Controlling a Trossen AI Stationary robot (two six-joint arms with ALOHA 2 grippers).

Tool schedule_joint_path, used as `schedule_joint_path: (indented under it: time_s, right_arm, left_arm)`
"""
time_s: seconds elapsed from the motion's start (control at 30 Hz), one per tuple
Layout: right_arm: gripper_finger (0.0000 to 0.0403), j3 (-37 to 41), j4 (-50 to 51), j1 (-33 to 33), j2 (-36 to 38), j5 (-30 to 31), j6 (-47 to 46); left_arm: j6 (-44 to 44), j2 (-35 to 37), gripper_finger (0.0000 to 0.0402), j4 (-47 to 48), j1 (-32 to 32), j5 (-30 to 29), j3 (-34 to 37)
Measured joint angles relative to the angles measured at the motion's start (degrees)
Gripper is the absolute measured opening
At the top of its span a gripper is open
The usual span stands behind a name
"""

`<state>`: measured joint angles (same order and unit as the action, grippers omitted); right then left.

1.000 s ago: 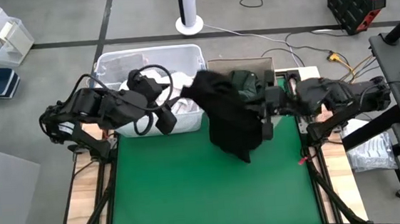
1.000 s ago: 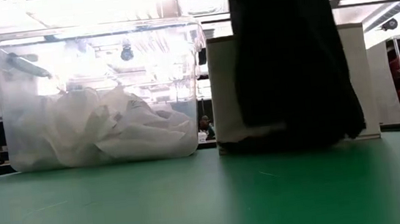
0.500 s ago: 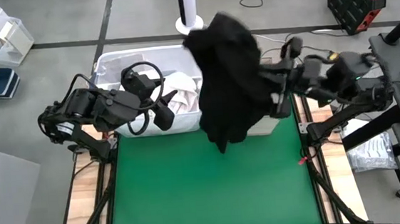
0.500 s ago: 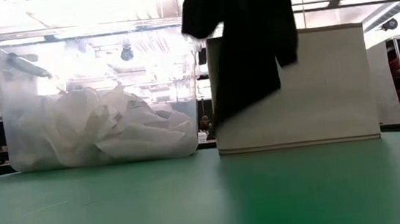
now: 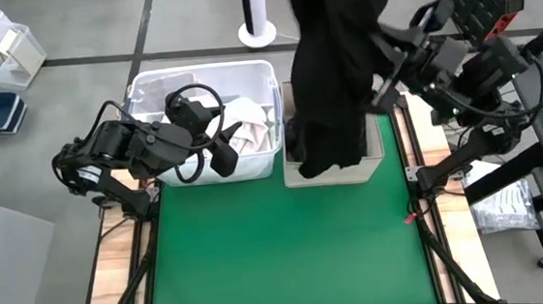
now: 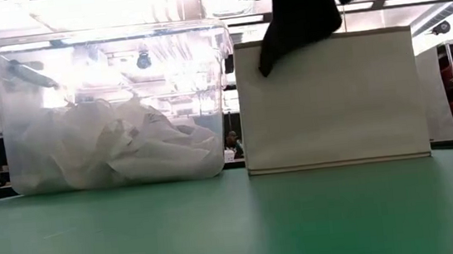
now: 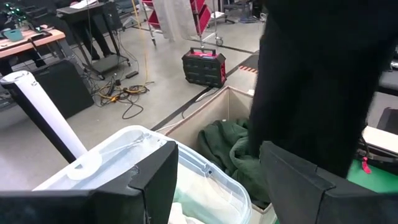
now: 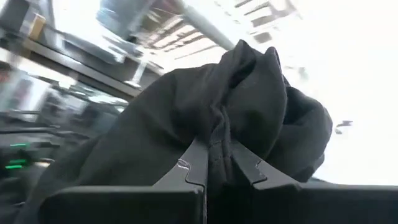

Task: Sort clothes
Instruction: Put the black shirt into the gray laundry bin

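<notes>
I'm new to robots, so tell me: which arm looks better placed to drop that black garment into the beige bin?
The right. Its gripper is shut on the black garment, hanging over the beige bin. The left gripper is open, over the clear bin.

no legible text, labels, brands or numbers anywhere

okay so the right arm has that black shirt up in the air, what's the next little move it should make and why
Probably lower it straight down and then let go. The right gripper is shut on the black garment, which hangs above the beige fabric bin, its lower end already over the opening. A dark green garment lies in that bin, while the clear plastic bin holds white clothes. The left gripper waits open there.
</notes>
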<state>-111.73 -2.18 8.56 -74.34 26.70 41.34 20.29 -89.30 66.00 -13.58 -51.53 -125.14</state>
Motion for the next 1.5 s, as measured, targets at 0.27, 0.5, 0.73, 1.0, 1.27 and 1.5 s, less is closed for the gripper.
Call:
schedule_joint_path:
  time_s: [0.27, 0.5, 0.73, 1.0, 1.27, 1.5]
  right_arm:
    - [0.0018, -12.0, 0.31, -4.06, -6.76, 6.05, 14.87]
    - [0.0018, -14.31, 3.06, -10.7, -9.63, 8.72, 18.25]
    - [0.0018, -14.3, 21.16, -16.57, -9.08, 11.84, 3.16]
    - [0.0018, -14.3, 44.08, -19.5, -7.42, 5.62, -17.86]
    - [0.0018, -14.3, 55.25, -19.74, -7.11, -0.71, -29.08]
    - [0.0018, -14.24, 61.89, -20.64, -7.32, -5.96, -37.09]
  left_arm:
    - [0.24, 0.0, 0.0204, 0.0, 0.0, -0.09, 0.0]
    - [0.22, 0.0, 0.0204, 0.04, 0.0, -0.24, 0.02]
    - [0.23, 0.0, 0.0204, 1.16, 0.0, -0.46, 0.02]
    - [0.22, 0.0, 0.0204, 2.22, 0.02, -0.47, 0.02]
    - [0.22, 0.0, 0.0204, 3.14, 0.02, -0.46, 0.02]
    - [0.22, 0.0, 0.0204, 3.65, 0.02, -0.46, 0.02]
